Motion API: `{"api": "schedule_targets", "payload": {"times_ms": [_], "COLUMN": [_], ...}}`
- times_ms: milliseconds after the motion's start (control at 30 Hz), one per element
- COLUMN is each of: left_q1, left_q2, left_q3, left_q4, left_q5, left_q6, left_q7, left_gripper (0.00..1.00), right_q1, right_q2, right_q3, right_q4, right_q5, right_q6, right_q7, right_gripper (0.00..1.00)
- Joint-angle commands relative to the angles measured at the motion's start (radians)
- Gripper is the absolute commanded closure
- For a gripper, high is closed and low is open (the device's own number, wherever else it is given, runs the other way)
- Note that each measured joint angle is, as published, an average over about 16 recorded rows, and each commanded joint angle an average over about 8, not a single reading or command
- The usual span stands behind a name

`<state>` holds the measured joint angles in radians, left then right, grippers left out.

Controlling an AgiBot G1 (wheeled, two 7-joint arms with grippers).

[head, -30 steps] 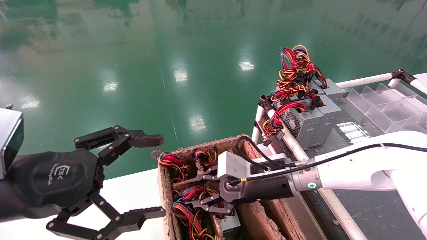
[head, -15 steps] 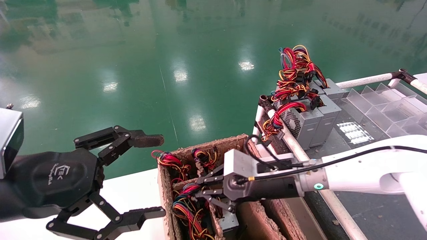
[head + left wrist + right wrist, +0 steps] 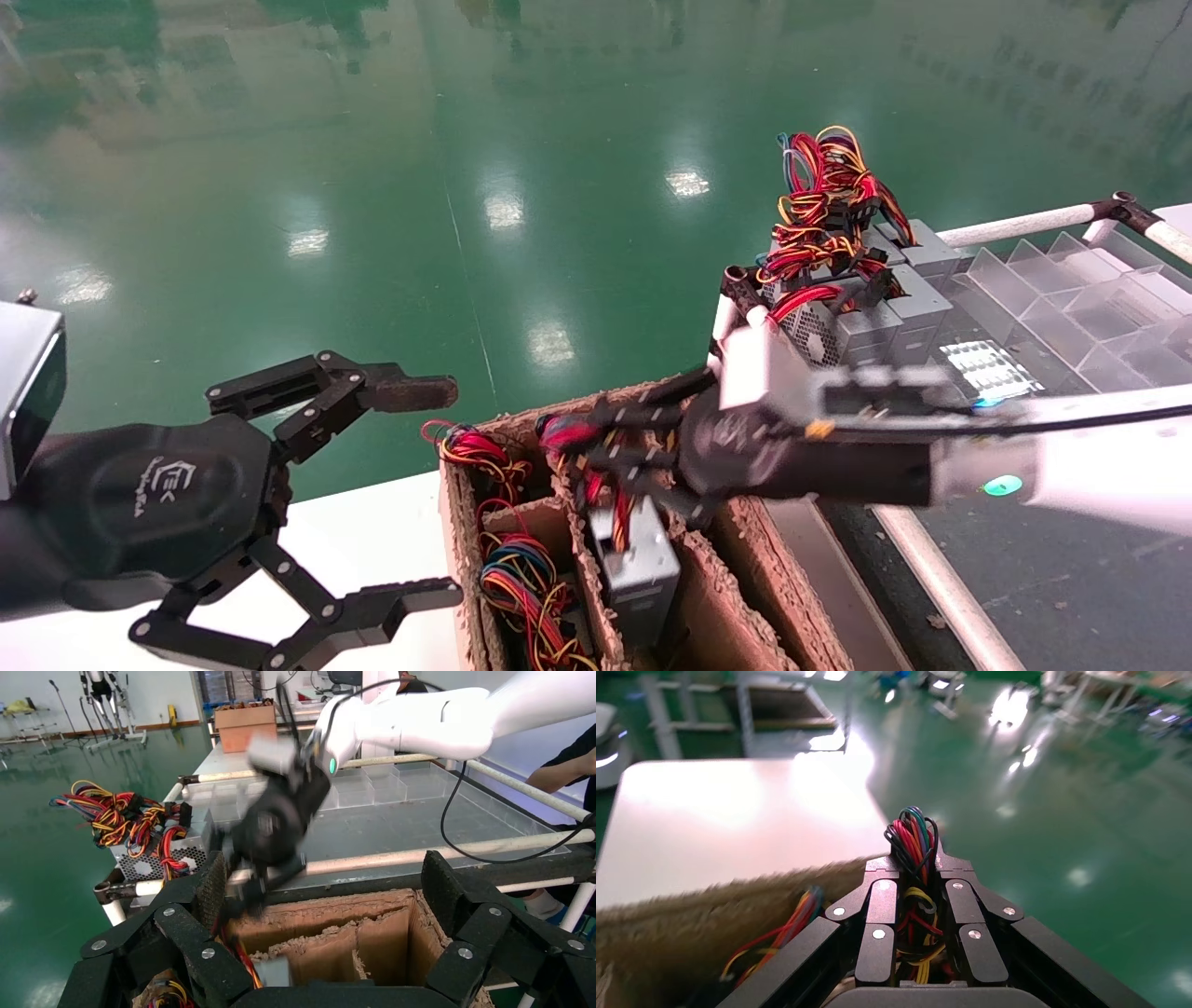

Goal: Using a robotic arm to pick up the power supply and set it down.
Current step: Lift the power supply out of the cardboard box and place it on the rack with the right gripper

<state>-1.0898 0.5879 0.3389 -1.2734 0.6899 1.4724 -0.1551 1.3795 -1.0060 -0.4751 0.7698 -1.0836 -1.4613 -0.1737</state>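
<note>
Green glossy floor fills most of my head view, ceiling lights mirrored in it; a white table sits under my left side, a piped rack with clear dividers off to the right. Cardboard divider box stands between them, compartments packed with wire bundles. Right arm reaches in over the box from the right, and its claw is clenched on the wire bundle of a power supply. From the wrist view the red, yellow and black leads pinch tight between the fingers. The grey unit hangs below that grip, partly up out of its slot, tilted; I judge the wires are taken because the casing sits too deep between dividers to grasp. More supplies stand on the rack, likely the set-down spot. Left claw hovers spread wide over the table edge, holding nothing.
</note>
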Motion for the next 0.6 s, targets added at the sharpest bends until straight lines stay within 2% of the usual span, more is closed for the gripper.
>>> {"api": "schedule_targets", "payload": {"times_ms": [33, 333, 600], "left_q1": [0.0, 0.0, 0.0], "left_q2": [0.0, 0.0, 0.0], "left_q3": [0.0, 0.0, 0.0], "left_q4": [0.0, 0.0, 0.0], "left_q5": [0.0, 0.0, 0.0], "left_q6": [0.0, 0.0, 0.0], "left_q7": [0.0, 0.0, 0.0], "left_gripper": [0.0, 0.0, 0.0], "right_q1": [-0.006, -0.013, 0.011], "right_q2": [0.03, 0.174, 0.304], "right_q3": [0.025, 0.116, 0.176], "right_q4": [0.039, 0.284, 0.435], "right_q5": [0.031, 0.151, 0.17], "right_q6": [0.004, 0.066, 0.14], "right_q7": [0.015, 0.215, 0.329], "right_gripper": [1.0, 1.0, 1.0]}}
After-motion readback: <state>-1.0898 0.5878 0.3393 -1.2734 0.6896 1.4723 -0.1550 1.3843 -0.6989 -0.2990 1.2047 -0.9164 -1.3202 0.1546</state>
